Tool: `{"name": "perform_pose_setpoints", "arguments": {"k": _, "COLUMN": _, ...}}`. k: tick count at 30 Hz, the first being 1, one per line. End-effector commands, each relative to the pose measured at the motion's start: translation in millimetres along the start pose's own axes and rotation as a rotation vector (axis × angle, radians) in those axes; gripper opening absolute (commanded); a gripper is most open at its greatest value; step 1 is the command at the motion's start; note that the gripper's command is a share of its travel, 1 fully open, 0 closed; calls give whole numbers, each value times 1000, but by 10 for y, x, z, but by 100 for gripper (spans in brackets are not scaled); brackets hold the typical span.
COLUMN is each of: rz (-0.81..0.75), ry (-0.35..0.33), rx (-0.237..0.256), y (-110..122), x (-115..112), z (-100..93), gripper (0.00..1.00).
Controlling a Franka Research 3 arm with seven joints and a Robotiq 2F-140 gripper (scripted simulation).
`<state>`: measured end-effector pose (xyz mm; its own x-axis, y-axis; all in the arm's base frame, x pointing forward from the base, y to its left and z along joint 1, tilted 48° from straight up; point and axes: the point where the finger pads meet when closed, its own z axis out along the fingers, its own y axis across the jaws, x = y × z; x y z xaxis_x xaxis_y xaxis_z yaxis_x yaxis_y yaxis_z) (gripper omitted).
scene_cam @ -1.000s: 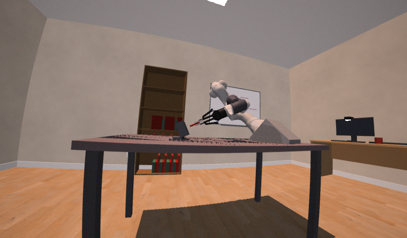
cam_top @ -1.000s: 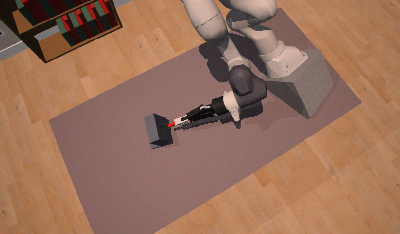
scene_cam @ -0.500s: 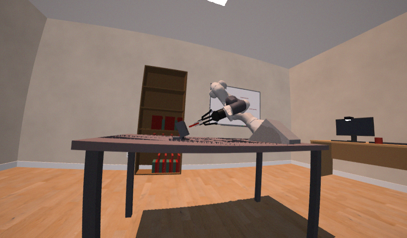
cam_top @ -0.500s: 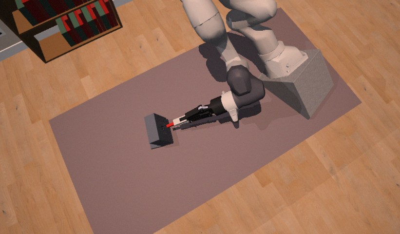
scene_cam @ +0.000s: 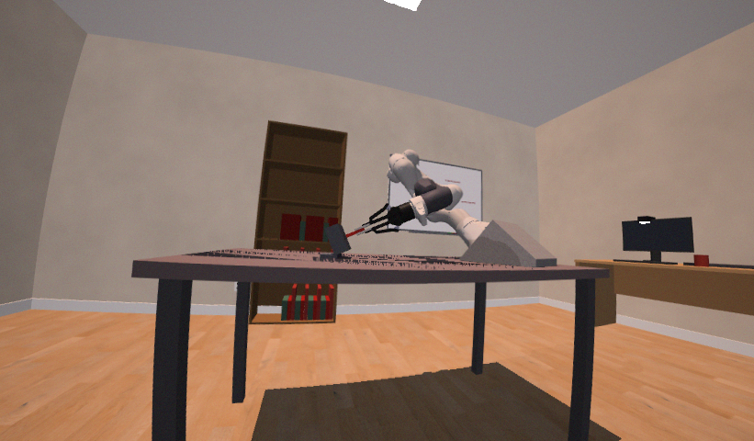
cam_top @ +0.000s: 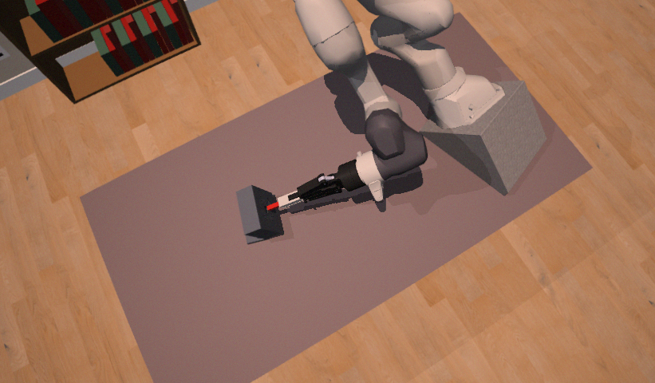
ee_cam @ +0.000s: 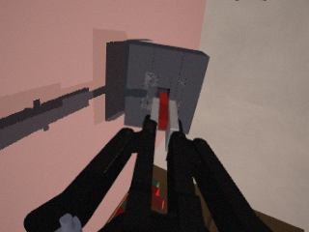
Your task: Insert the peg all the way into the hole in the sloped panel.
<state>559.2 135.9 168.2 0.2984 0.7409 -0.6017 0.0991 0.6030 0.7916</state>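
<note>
A grey block with a sloped panel stands on the table's left-middle. My gripper is shut on the red peg and points at the panel from the right. The peg's front end meets the panel's face at the hole. A short red stretch of it shows between the fingertips and the panel. The hole itself is partly hidden behind the peg.
The table has a mauve top. The arm's grey pedestal stands at its right end. A bookshelf stands beyond the table, and a desk with a monitor stands far right.
</note>
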Motion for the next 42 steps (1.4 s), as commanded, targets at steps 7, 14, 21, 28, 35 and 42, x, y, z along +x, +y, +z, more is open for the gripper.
{"name": "perform_pose_setpoints", "arguments": {"k": 7, "rz": -8, "ry": 7, "rx": 3, "y": -18, "x": 24, "z": 61, "gripper": 0}}
{"name": "perform_pose_setpoints", "arguments": {"k": 14, "rz": -8, "ry": 7, "rx": 3, "y": -21, "x": 24, "z": 136, "gripper": 0}}
{"name": "perform_pose_setpoints", "arguments": {"k": 21, "rz": -8, "ry": 7, "rx": 3, "y": -23, "x": 25, "z": 191, "gripper": 0}}
{"name": "perform_pose_setpoints", "arguments": {"k": 28, "rz": -8, "ry": 7, "rx": 3, "y": -25, "x": 26, "z": 266, "gripper": 0}}
{"name": "perform_pose_setpoints", "arguments": {"k": 35, "rz": -8, "ry": 7, "rx": 3, "y": -27, "x": 27, "z": 315, "gripper": 0}}
{"name": "perform_pose_setpoints", "arguments": {"k": 42, "rz": -1, "ry": 1, "rx": 0, "y": -8, "x": 13, "z": 307, "gripper": 0}}
